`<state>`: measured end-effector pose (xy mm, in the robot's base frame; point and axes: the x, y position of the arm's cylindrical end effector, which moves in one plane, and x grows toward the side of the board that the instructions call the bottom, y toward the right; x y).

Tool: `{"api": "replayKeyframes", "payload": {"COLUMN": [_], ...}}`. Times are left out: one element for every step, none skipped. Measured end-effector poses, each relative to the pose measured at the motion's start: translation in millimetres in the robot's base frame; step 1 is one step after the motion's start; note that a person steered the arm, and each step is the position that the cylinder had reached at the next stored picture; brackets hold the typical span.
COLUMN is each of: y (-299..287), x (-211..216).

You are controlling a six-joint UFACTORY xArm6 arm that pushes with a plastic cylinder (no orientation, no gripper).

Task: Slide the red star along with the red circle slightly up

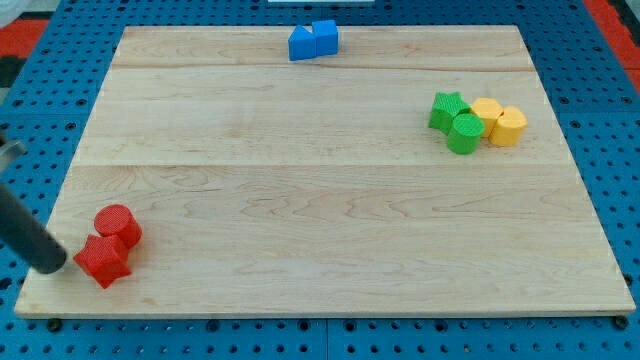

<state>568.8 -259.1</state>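
The red star [101,261] lies near the board's bottom left corner. The red circle [118,225] touches it just above and to its right. My tip [52,264] is at the end of the dark rod that comes in from the view's left edge. The tip is just left of the red star, a small gap away, over the board's left edge.
Two blue blocks [313,41] touch each other at the view's top middle. At the right, a green star [448,109] and green cylinder [464,133] sit against two yellow blocks [499,122]. The wooden board [330,210] lies on a blue pegboard.
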Motion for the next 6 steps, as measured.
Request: {"api": "replayKeyframes", "payload": {"y": [19.8,2.5,18.8,48.8,47.1,45.2], "x": [0.5,18.9,49.1,48.6,29.2,8.3]}}
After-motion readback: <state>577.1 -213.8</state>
